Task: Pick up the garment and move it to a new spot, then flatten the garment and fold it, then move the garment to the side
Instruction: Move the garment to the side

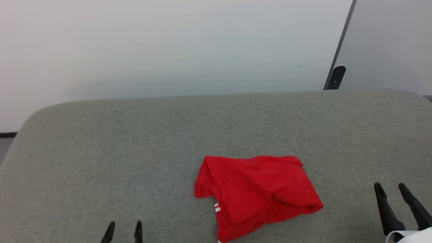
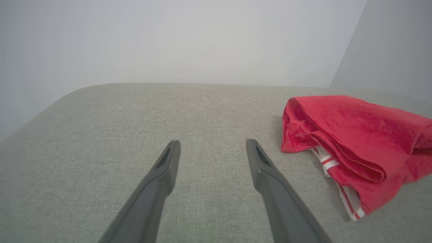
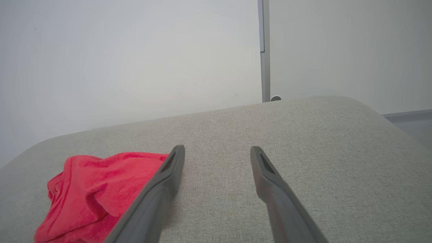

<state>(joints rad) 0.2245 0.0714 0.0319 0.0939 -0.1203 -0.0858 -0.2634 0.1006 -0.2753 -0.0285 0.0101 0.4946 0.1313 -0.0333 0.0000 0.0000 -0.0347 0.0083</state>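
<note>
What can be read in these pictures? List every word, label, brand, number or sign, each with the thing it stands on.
There is no text to read.
The garment shows plain red cloth and red-and-white striped trim, with no lettering on the folds that face the cameras.
The grey cushion and the pale wall bear no label, number or sign.

Garment [image 1: 256, 192] on tabletop [image 1: 135, 152], near front edge. Left claw [image 1: 125, 222] well left of garment; right claw [image 1: 389, 185] right, apart. Wall [image 1: 168, 50] behind tabletop.
</note>
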